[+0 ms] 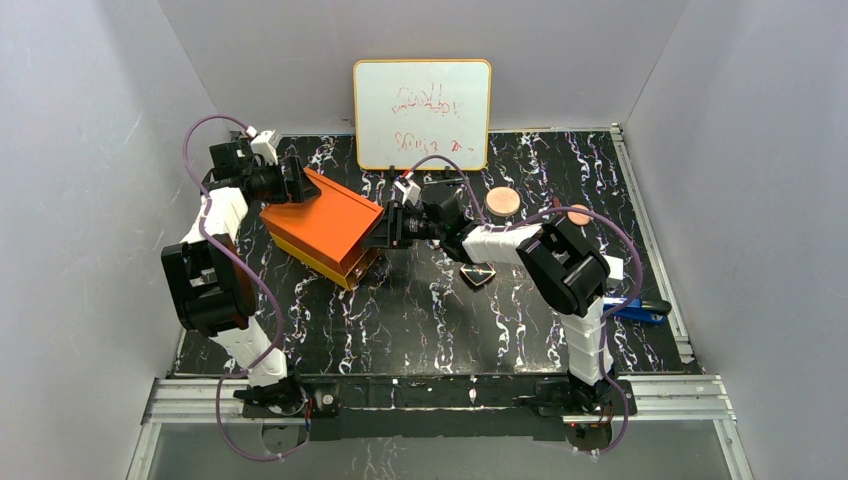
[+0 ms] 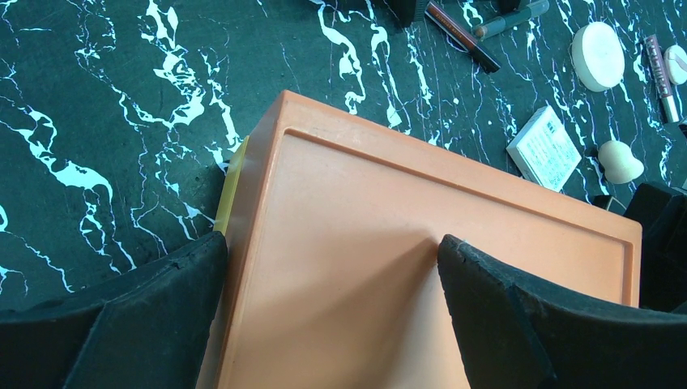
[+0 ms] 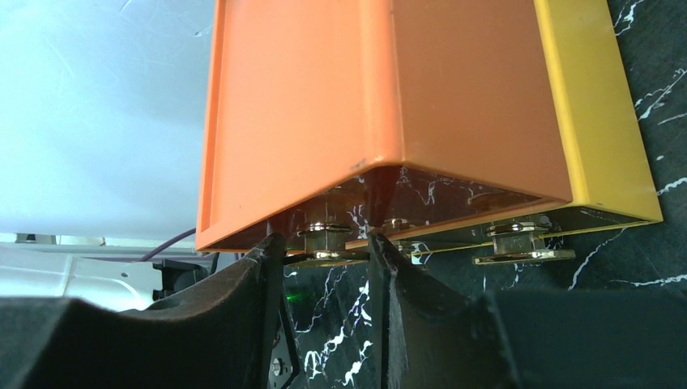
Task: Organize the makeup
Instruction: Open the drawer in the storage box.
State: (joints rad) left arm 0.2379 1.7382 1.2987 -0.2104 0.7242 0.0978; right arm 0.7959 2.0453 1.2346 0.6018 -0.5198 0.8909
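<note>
The orange box with clear drawers (image 1: 325, 232) stands askew at the left middle of the table. My left gripper (image 1: 297, 182) is open at its back edge; in the left wrist view (image 2: 332, 251) one finger is beside the box and one over its top (image 2: 421, 243). My right gripper (image 1: 383, 232) is at the drawer front, its fingers shut around a gold drawer knob (image 3: 326, 237). The makeup lies loose: peach disc (image 1: 502, 202), black square compact (image 1: 478, 275), egg-shaped sponge (image 2: 620, 161), thin sticks (image 2: 462, 24).
A whiteboard (image 1: 422, 113) leans against the back wall. A blue stapler-like object (image 1: 636, 308) lies by the right edge. A white-labelled square item (image 2: 544, 148) and a pink tube (image 2: 658, 65) lie near the disc (image 2: 598, 55). Grey walls enclose the table.
</note>
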